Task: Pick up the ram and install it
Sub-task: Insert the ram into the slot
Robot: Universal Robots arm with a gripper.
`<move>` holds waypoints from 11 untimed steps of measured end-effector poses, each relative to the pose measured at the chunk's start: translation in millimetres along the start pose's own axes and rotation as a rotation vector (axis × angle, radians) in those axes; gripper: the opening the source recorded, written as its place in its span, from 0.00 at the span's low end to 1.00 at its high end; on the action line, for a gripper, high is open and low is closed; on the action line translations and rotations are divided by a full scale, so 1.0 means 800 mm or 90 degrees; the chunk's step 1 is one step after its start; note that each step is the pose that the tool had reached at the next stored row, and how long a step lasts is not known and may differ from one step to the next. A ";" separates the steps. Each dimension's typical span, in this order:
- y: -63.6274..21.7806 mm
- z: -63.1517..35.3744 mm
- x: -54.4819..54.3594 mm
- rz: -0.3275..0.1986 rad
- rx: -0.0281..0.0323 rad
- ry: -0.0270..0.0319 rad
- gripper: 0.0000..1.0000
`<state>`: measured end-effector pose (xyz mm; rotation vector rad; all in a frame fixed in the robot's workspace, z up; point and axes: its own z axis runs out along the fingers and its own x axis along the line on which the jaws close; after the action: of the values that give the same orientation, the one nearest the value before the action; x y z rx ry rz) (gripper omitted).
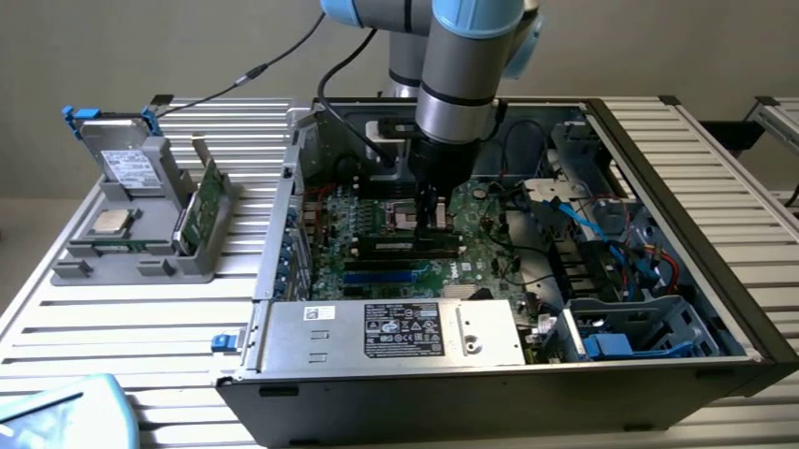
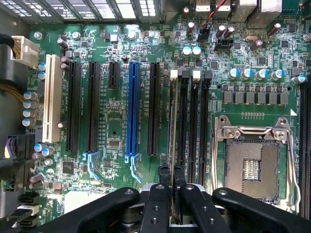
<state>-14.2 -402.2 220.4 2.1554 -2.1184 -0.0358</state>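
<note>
Closely, matte black claw (image 2: 171, 172) pinching thin flat ram (image 2: 171, 121), edge-on along narrow black slots (image 2: 193, 126)

Arm (image 1: 456, 89) approx. vert. w/ wrist pointing straight down, hand (image 2: 172, 180) fingers (image 2: 164, 187) pinched nearly together.

thin ram (image 2: 171, 141), edge-on, along memory slot (image 2: 181, 126)
</note>
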 end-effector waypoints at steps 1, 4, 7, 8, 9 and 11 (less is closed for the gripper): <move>0.000 0.000 0.000 0.001 0.0000 -0.0001 0.13; 0.000 0.000 0.000 0.003 -0.0002 -0.0002 0.13; 0.000 0.000 0.000 0.005 -0.0005 -0.0004 0.13; 0.000 0.000 0.000 0.005 -0.0007 -0.0004 0.13; 0.000 0.000 0.000 0.005 -0.0008 -0.0005 0.13; 0.000 0.000 0.000 0.006 -0.0012 -0.0006 0.13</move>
<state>-14.2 -402.2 220.4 2.1448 -2.1278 -0.0378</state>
